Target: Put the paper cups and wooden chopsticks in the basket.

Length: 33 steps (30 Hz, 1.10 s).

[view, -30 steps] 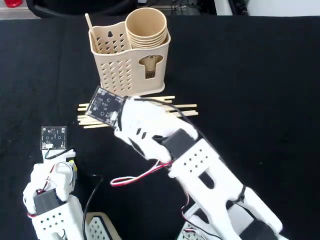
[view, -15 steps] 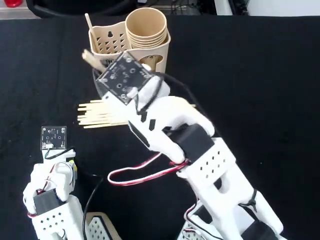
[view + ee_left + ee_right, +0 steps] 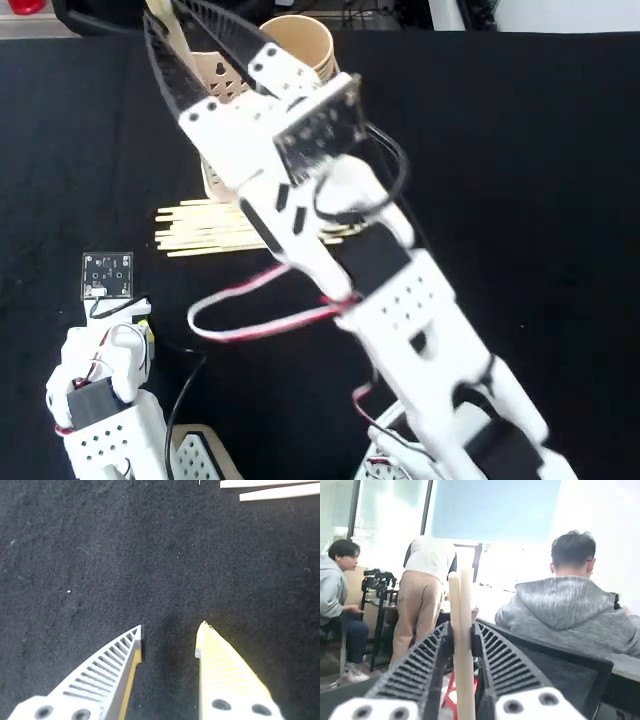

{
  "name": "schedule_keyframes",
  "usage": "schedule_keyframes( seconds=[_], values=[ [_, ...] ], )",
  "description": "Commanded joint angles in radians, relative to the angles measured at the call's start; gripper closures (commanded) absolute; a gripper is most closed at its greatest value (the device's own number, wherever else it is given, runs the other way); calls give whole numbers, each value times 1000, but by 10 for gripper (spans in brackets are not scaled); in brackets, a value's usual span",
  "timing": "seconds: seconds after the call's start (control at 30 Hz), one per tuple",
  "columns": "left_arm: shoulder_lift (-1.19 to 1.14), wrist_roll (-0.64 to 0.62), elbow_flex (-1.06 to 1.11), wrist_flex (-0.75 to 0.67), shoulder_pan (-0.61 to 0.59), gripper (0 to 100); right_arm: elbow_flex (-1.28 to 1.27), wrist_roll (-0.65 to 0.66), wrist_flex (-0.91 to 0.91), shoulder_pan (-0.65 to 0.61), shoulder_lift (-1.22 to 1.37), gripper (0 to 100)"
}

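Chopstick (image 3: pixel 461 595), light, stiff and slippery, pinched in my right claw (image 3: pixel 165 18) at upper left by the basket (image 3: pixel 222 78); I'd grip mid-length. Left claw (image 3: pixel 170 632) gapes, empty, over the tabletop (image 3: pixel 100 555)

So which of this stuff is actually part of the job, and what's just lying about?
Job: paper cups, basket, loose wooden chopsticks, held chopsticks in right end effector.
Lying about: red object at far edge, black cloth.

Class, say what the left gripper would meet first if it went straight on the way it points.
Probably the bare black table: the open left gripper points down at it. The wooden chopsticks lie farther off.
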State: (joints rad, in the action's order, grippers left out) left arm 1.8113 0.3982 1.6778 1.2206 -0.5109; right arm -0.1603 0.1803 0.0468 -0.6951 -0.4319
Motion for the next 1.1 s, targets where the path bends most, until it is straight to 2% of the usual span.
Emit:
schedule_keyframes(
  seconds=[0.0, 0.2, 0.6, 0.7, 0.83, 0.9, 1.07],
  values=[
    [3, 5, -16, -12, -12, 816, 128, -11, -41, 49, 94, 987],
    [3, 5, -16, -14, -12, 816, 236, -12, -44, 160, 300, 987],
    [3, 5, -16, -17, -12, 816, 323, -9, -26, 163, 584, 983],
    [3, 5, -16, -17, -10, 816, 346, 26, 63, 163, 595, 957],
    [3, 5, -16, -17, -10, 816, 418, 55, 275, 153, 595, 796],
    [3, 5, -16, -17, -10, 816, 487, 57, 417, 143, 595, 750],
    [3, 5, -16, -17, -10, 816, 697, 100, 726, 133, 604, 747]
  ],
)
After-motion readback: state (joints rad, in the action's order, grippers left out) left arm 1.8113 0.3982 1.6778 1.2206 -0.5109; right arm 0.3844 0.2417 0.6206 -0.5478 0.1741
